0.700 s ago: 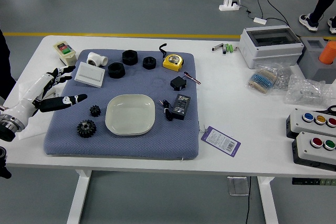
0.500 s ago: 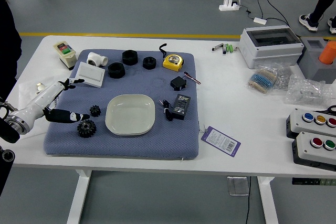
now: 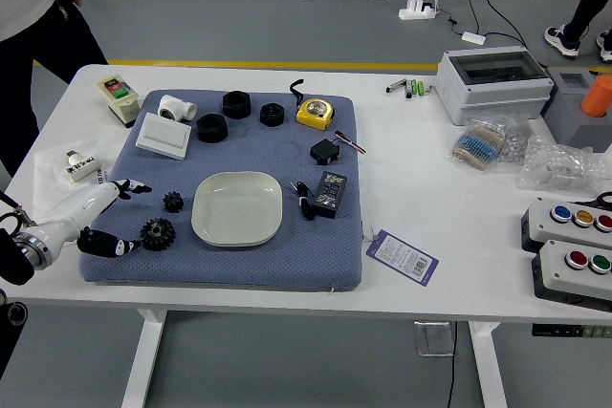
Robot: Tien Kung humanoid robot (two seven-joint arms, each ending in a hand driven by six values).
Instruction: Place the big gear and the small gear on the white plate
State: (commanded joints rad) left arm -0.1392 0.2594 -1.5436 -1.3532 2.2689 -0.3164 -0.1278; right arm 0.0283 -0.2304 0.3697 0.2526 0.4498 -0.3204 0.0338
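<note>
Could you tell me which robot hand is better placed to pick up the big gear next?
The left, I would say: the left robot hand is right beside the big gear, its fingers open around empty space, while the right one is out of view.

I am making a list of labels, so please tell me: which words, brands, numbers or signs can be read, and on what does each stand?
No text can be read for certain.
Purple-and-white tag: a barcode shows, print too small.
White bottle: dark print, too small.
Black box: light print, too small.
</note>
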